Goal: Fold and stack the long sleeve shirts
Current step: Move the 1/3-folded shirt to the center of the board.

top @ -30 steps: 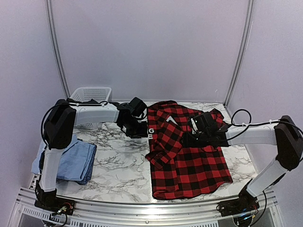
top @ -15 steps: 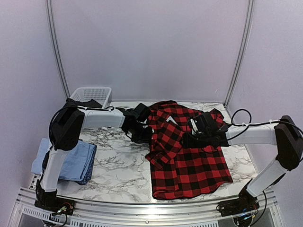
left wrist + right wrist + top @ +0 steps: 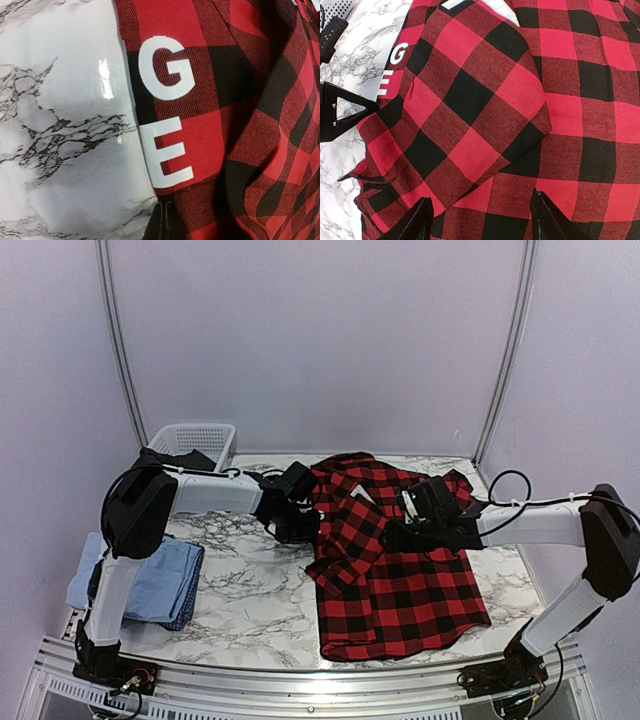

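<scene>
- Flannel shirt (image 3: 400,575) – red-and-black check – lies spread on the right half of the marble table (image 3: 250,585). Its hem is toward the arm bases and its collar toward the far wall.
- One sleeve is folded in across the shirt's front. The fold stands out clearly in the right wrist view.
- White letters (image 3: 165,65) "G" and "E" run down the shirt's left edge, right where cloth meets bare marble.
- Left gripper (image 3: 305,527) is low at that lettered edge with its jaws closed. Cannot tell whether any cloth is caught between them.
- Right gripper (image 3: 480,222) is over the middle of the shirt just right of the folded sleeve – jaws wide apart, nothing between them but the cloth lying beneath.
- Light blue shirt (image 3: 150,580) is folded in a pile at the near left corner of the table, well apart from the flannel.
- White mesh basket (image 3: 195,438) is at the far left corner, behind the left arm.
</scene>
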